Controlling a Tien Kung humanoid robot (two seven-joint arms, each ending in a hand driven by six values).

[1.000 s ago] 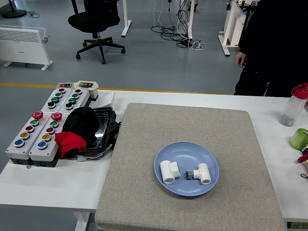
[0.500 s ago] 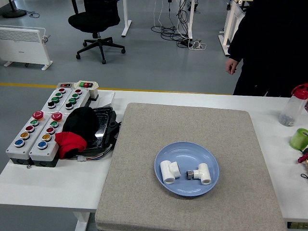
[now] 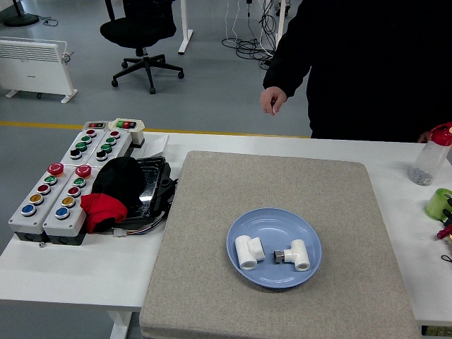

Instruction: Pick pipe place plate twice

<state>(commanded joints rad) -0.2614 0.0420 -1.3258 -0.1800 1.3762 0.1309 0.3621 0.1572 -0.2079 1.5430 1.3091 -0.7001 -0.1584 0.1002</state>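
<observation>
While on plate [image 3: 274,275], two pipes [image 3: 272,253].

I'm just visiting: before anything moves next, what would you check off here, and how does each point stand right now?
1. Both white pipe fittings, left and right, lie in the blue plate: ok.
2. Plate sits fully on the grey mat: ok.
3. Robot hands visible: not ok, neither is in view.
4. Person's hand clear of the table: ok, it hangs beyond the far edge.
5. More pipes waiting on the mat: none seen.
</observation>
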